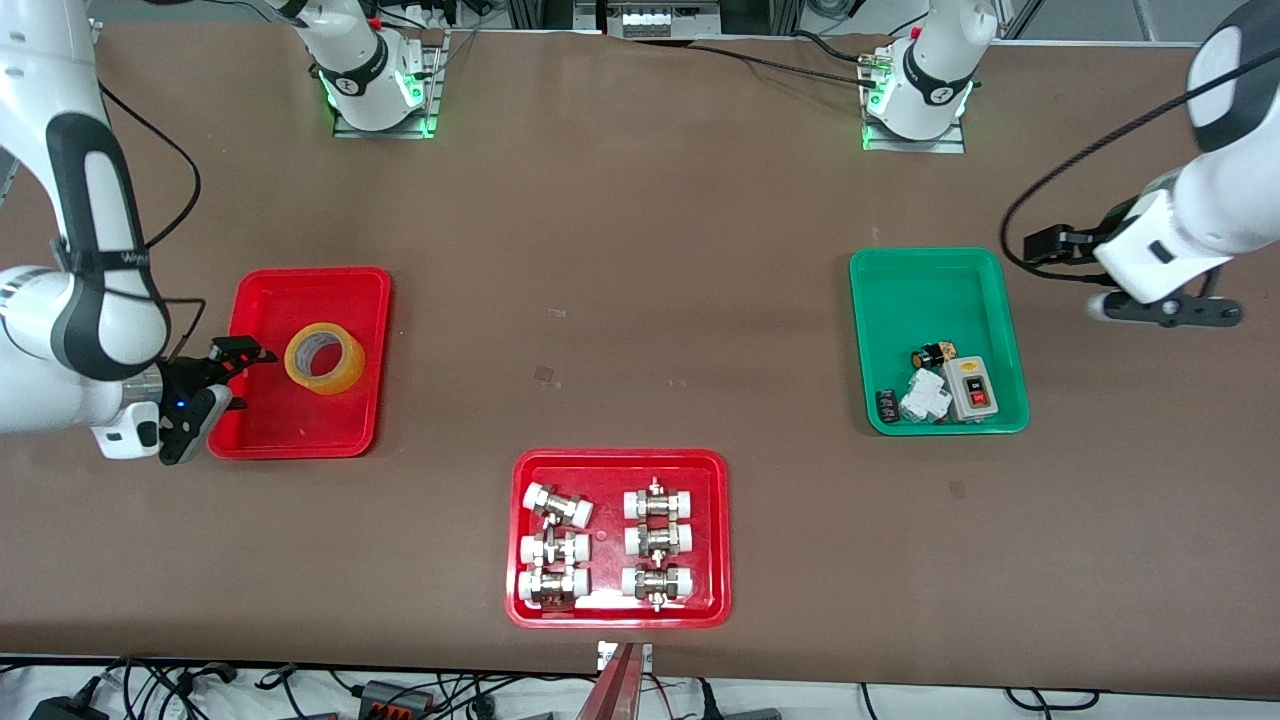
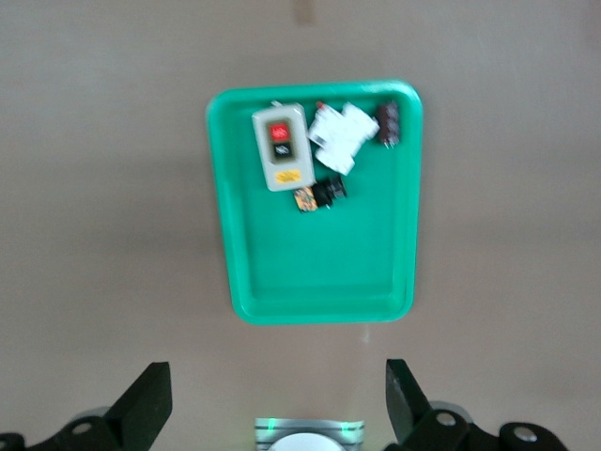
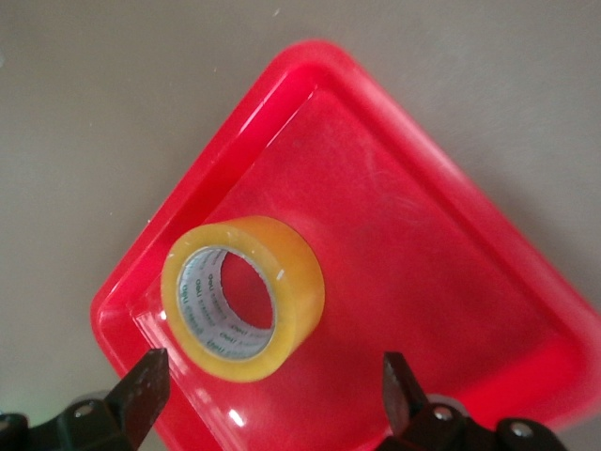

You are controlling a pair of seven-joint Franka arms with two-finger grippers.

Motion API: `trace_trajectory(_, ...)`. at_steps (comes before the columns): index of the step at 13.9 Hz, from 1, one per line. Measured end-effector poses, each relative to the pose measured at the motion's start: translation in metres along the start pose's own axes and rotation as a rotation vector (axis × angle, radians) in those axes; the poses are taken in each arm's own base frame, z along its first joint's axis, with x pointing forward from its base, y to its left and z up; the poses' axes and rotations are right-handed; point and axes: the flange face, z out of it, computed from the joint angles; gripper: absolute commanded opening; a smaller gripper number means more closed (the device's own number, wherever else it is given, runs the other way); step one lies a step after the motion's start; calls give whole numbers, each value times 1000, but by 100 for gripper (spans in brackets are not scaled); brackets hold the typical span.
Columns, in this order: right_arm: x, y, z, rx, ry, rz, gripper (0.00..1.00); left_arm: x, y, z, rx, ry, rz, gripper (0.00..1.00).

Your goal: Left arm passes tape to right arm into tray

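The tape (image 1: 324,358) lies tilted in the red tray (image 1: 300,420) at the right arm's end of the table. In the right wrist view the tape (image 3: 244,296) sits on the tray's floor (image 3: 423,263), just ahead of the fingertips. My right gripper (image 1: 215,395) is open and empty, low over the tray's rim on the side away from the table's middle, a short gap from the tape; its own view shows the jaws wide apart (image 3: 272,395). My left gripper (image 1: 1170,310) moves open and empty (image 2: 279,399) over bare table beside the green tray.
A green tray (image 1: 930,290) with a switch box and small parts lies at the left arm's end; it also shows in the left wrist view (image 2: 319,272). A second red tray (image 1: 618,462) with several white-capped metal fittings lies nearer the front camera, mid-table.
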Motion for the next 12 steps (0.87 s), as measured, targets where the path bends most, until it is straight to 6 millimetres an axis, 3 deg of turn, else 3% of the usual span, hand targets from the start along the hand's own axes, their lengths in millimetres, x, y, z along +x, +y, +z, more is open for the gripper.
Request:
trace_trajectory(2, 10, -22, -35, -66, -5, 11, 100, 4, -14, -21, -6, 37, -67, 100)
trace_trajectory(5, 19, -56, -77, -124, -2, 75, 100, 1, -10, -35, -7, 64, -17, 100)
trace_trajectory(12, 28, -165, -169, -205, 16, 359, 100, -4, -3, -41, -10, 122, 27, 100)
